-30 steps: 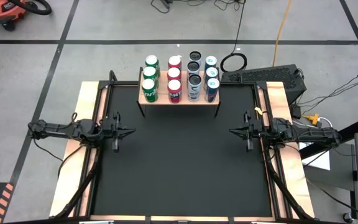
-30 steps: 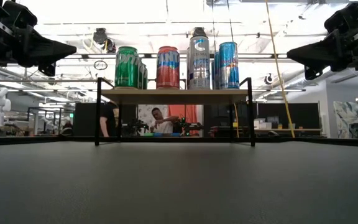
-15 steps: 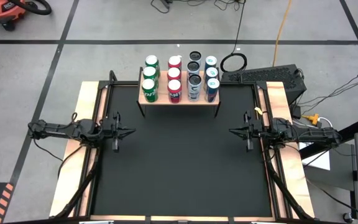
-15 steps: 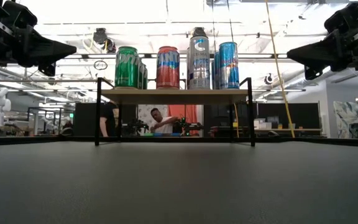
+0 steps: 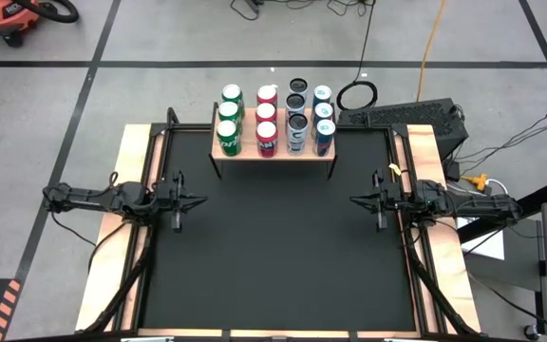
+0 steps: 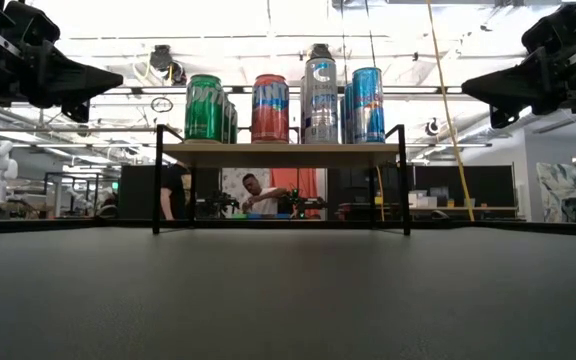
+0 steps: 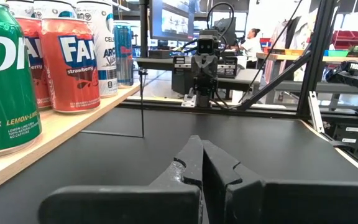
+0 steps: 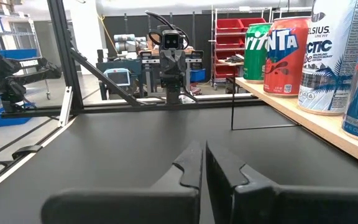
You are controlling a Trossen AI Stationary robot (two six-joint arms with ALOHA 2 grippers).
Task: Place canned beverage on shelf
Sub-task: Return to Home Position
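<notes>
Nothing moved: left fingers (image 7: 188,167) and right fingers (image 8: 191,167) rest closed, empty, well apart from the shelf (image 5: 248,152).

An orange vacuum (image 5: 9,17) is seen on the grey floor beyond the black table (image 5: 273,256), a person (image 6: 258,196) is seen in the room behind, and red bins (image 8: 227,28) are stacked on racking.
</notes>
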